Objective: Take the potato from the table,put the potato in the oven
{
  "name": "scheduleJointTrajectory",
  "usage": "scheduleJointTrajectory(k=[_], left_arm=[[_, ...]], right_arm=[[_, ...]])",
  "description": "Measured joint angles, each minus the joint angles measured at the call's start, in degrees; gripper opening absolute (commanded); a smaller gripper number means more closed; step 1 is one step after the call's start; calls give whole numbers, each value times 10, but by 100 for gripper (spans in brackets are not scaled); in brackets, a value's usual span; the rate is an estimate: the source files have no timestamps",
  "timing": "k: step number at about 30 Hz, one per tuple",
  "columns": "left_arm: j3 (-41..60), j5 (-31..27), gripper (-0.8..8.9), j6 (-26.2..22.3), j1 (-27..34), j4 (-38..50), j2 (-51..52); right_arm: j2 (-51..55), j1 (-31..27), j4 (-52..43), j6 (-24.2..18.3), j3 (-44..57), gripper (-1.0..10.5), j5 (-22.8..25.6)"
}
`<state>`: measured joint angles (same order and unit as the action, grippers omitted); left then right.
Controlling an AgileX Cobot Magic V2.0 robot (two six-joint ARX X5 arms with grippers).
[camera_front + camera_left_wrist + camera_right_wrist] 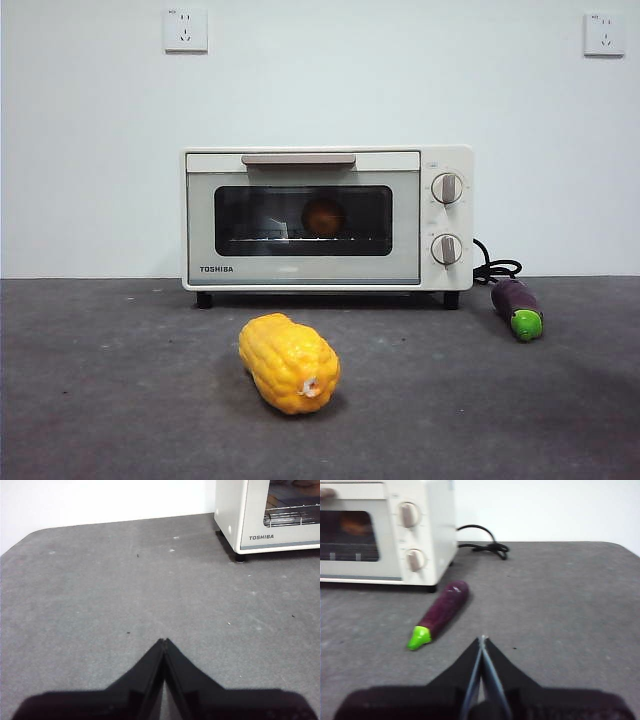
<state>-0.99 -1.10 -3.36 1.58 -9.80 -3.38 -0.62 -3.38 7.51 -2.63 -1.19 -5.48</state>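
The cream-white Toshiba oven stands at the back of the dark grey table with its glass door closed. Behind the glass, the brownish-orange potato rests on the rack; it also shows dimly as the potato in the right wrist view. My left gripper is shut over bare table, well off the oven's left front corner. My right gripper is shut too, well above the table and a little to the right of the eggplant. Neither arm appears in the front view.
A bumpy yellow corn cob lies in front of the oven. A purple eggplant with a green tip lies by the oven's right side, seen again as the eggplant. The black cord coils behind it.
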Motion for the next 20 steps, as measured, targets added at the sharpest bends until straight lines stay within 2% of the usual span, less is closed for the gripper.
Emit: scheduleJointTrajectory(k=[20], left_arm=[[0, 0, -3, 0, 0, 0, -2]], right_arm=[[0, 15, 27, 7, 0, 2, 12]])
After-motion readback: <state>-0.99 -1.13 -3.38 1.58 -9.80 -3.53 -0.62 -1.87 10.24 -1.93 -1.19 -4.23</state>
